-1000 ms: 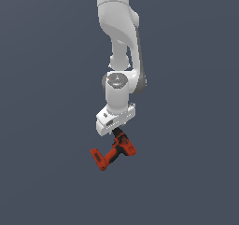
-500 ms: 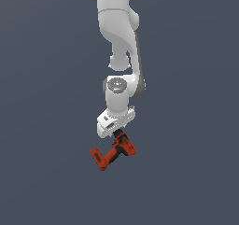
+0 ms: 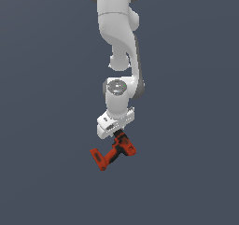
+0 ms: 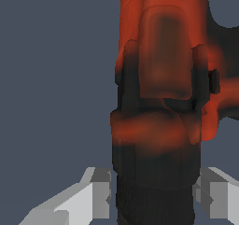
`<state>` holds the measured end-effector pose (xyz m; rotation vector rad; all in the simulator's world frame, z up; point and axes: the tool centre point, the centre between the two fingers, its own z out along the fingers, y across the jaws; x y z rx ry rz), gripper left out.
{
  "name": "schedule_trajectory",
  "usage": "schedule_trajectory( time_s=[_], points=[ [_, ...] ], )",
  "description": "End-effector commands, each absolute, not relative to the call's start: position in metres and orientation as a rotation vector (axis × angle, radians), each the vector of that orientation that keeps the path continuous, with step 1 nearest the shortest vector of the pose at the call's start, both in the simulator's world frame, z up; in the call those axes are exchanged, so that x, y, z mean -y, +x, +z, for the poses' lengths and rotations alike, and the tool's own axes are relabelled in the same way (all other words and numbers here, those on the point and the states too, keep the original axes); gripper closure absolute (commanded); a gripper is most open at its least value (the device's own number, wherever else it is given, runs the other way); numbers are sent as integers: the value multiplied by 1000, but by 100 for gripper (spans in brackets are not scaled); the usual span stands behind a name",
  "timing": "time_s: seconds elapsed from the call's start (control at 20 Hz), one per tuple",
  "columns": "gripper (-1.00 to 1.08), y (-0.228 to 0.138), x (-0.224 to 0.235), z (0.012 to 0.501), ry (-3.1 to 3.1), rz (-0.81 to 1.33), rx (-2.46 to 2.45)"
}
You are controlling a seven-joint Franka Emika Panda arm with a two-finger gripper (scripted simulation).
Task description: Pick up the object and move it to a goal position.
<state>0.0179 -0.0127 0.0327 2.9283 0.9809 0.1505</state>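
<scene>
Hanging beneath the white arm (image 3: 119, 56), the gripper (image 3: 117, 134) pinched the tilted red-orange drill (image 3: 113, 152) at its black end.

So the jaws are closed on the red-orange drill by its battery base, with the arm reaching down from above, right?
Not quite. The gripper holds the drill at its black chuck end, not the battery base: the wrist view shows the ribbed black chuck between the fingers. In the exterior view the base hangs free, lower and toward the exterior view's left. The rest is right.
</scene>
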Motion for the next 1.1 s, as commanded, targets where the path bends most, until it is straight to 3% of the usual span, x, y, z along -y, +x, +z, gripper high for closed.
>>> schedule_trajectory(
  time_s=[0.0,0.55,1.05],
  points=[
    [108,18,12,32,2929,150,-983],
    [108,15,0,44,2928,150,-981],
    [108,1,-67,104,2928,150,-981]
  ],
)
